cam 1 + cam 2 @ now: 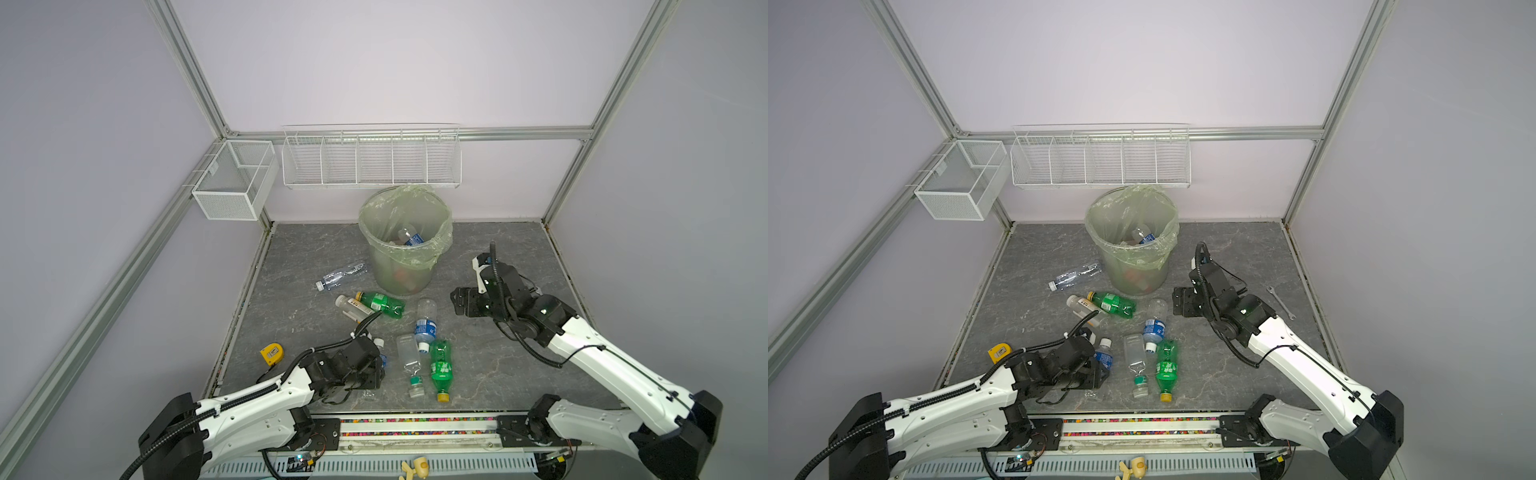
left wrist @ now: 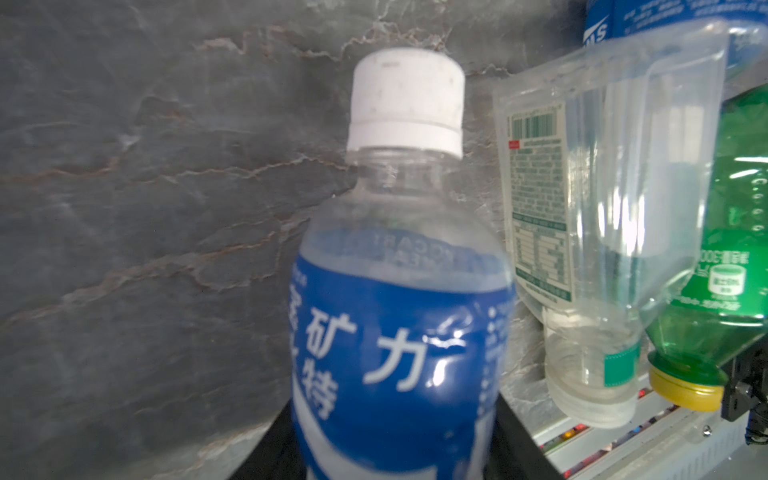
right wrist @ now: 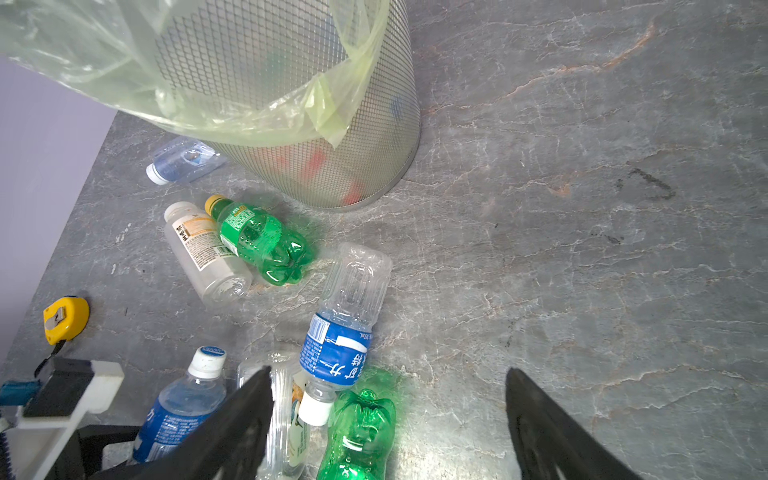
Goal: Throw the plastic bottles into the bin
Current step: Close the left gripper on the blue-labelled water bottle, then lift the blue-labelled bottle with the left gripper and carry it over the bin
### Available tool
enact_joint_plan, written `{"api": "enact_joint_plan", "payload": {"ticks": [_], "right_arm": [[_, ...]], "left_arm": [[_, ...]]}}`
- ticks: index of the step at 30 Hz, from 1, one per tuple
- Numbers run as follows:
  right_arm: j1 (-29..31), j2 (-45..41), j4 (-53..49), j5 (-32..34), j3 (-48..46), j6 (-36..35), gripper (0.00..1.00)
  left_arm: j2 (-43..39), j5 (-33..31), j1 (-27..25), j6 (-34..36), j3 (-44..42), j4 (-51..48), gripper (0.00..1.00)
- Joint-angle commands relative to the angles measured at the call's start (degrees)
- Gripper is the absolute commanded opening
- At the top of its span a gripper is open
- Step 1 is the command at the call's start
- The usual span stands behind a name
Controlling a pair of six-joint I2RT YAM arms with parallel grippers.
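My left gripper [image 1: 1105, 368] is shut on a clear bottle with a blue label and a white cap [image 2: 399, 324], near the table's front left; its dark jaws press both sides of it. The bin [image 1: 399, 274] stands at the back middle with a bottle [image 1: 409, 237] inside. Several plastic bottles lie in front of it: a clear one [image 1: 340, 275], a green one [image 1: 380, 302], a white-labelled one [image 1: 353, 308], a blue-labelled one [image 1: 425, 322], a flattened clear one [image 1: 408, 357] and another green one [image 1: 440, 368]. My right gripper [image 3: 388, 374] hangs open and holds nothing, right of the bin.
A yellow tape measure [image 1: 271, 353] lies at the front left of the table. A wrench [image 1: 1281, 302] rests near the right edge. White wire baskets [image 1: 372, 160] hang on the back wall and a mesh one [image 1: 237, 178] in the left corner.
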Motion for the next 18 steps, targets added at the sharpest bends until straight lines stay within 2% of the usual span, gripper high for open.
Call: {"api": "enact_joint_plan", "payload": {"ticks": [1,14,18], "right_arm": [[-0.2,-1.3,-0.8,1.7,-0.9,0.2,0.88],[-0.2,-2.7,-2.0,2.1,-1.7,0.6,0.88],[-0.2,-2.8,-2.8,2.7,-1.7,0.7,0.88]], "left_arm": [[-0.6,-4.8,-0.1,-1.4,3.7,-3.4,0.49],[0.5,-11.5,0.7,0.5,14.4,-10.0,0.49],[-0.2,-11.4,4.4,2.6,16.8,-11.2,0.49]]}}
